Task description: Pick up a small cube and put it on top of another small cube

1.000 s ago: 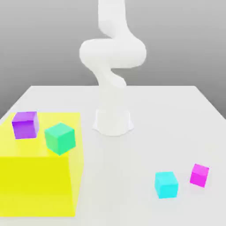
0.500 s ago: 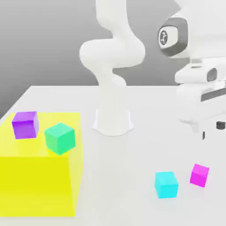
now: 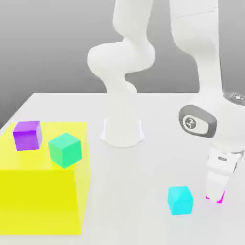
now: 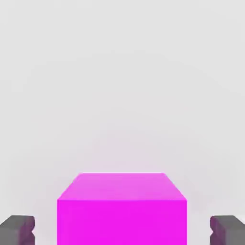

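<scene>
Down at the worktop [image 3: 158, 158] on the exterior view's right, the tool [image 3: 216, 194] points straight down and sits low over the small cube [image 3: 219, 200]. From this side only a magenta sliver of the cube peeks out beneath the white fingers.

From the hand view it reads much better. The small cube [image 4: 122, 210] sits flat on the pale surface, top face up. One side faces the camera squarely and its edges run level. It is a cube, so its sides look equal and there is no long axis to call. It is not tilted and has no corner turned toward the lens.

One dark fingertip [image 4: 16, 229] stands off one flank of the cube and its partner stands off the other. There is a clear strip of worktop between each pad and the magenta faces. So the tool is spread wide and straddles the cube. It touches neither side and has hold of nothing.

Just beside the small cube, toward the exterior view's left, rests the cyan cube [image 3: 180, 200]. It is a touch bigger, sits flat on the worktop and stands apart from the tool.

Well away on the exterior view's left is a big yellow block [image 3: 38, 201]. A purple cube [image 3: 27, 135] and a green cube [image 3: 65, 150] sit on top of it, near each other but not touching. The arm's white base [image 3: 122, 131] stands behind, mid-worktop.
</scene>
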Action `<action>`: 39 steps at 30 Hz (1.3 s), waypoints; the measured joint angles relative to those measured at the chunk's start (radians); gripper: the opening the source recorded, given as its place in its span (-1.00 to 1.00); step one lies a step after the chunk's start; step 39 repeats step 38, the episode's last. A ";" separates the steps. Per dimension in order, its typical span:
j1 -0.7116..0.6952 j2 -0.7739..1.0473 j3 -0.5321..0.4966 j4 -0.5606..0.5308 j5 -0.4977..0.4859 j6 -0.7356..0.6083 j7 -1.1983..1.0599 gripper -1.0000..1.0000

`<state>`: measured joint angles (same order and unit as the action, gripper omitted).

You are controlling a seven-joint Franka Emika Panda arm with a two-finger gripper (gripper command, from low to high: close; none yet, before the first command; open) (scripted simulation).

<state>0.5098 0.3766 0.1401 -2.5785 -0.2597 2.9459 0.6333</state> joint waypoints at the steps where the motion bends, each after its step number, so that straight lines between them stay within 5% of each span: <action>1: 0.000 0.000 0.000 0.000 -0.001 0.000 0.001 -1.00; 11: -0.094 -0.225 0.077 -0.029 0.133 -0.191 -0.143 -1.00; 28: -0.532 -0.675 -0.318 0.205 0.183 -0.862 -0.892 -1.00; 32: -0.559 -0.648 -0.362 0.152 0.191 -0.788 -0.952 -1.00; 33: -0.560 -0.634 -0.366 0.131 0.193 -0.753 -0.956 1.00; 39: -0.560 -0.634 -0.366 0.131 0.193 -0.753 -0.956 1.00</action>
